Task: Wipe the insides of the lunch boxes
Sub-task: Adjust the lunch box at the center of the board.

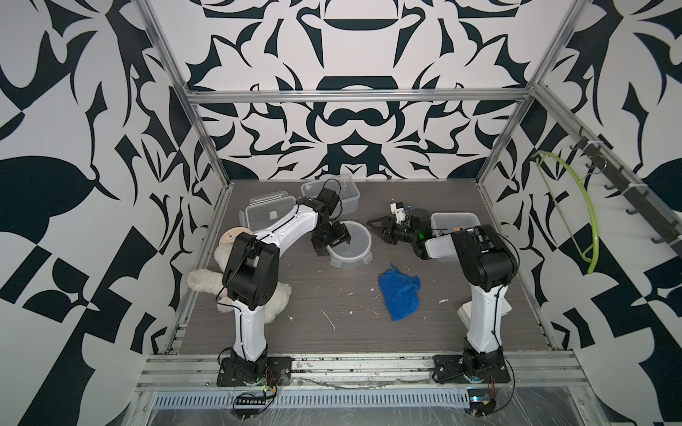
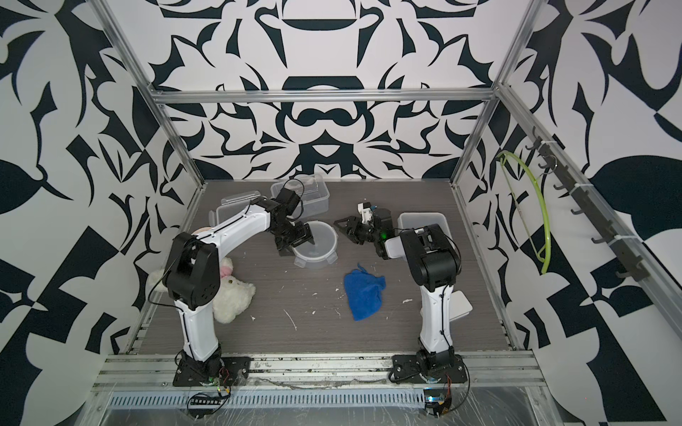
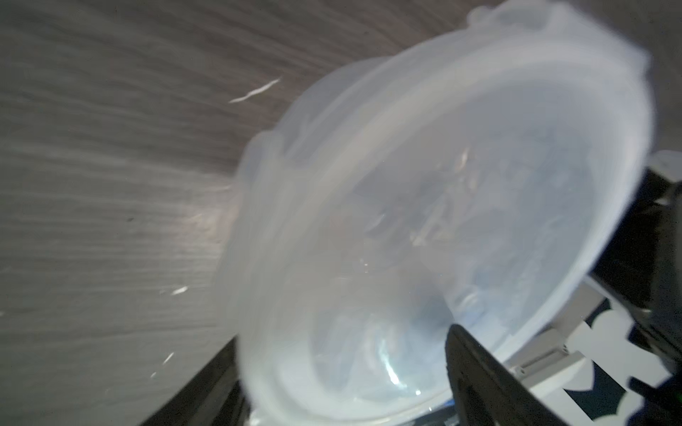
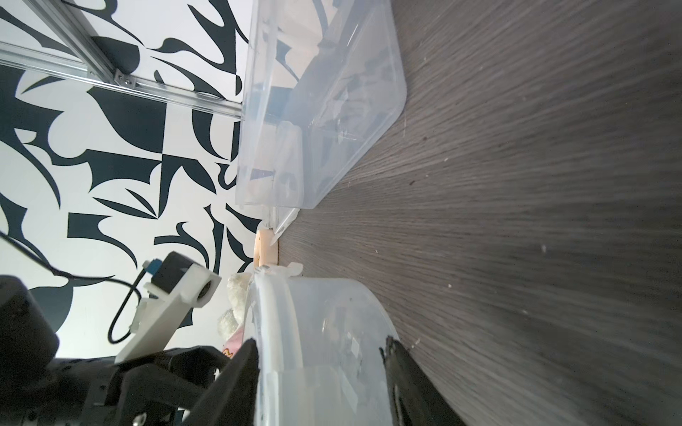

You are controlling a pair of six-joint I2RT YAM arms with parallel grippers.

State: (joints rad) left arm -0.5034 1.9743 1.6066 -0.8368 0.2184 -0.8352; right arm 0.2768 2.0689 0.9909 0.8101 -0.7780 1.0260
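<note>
Two tools, jaws apart: left tool (image 1: 334,247) straddles round lunch box (image 1: 356,239) rim; right tool (image 1: 374,229) nearby.

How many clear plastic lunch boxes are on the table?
3: round box mid-table, rectangular box at the back, square box at right, partly hidden by the right arm. The loose lid back left is not counted.

I count one blue cloth (image 1: 400,295). Behind it stand three lunch boxes (image 1: 366,240) (image 1: 350,199) (image 1: 450,221): one round, one rectangular, one square. Left of it, one plush toy (image 1: 280,295) and one clock (image 1: 230,236).
</note>
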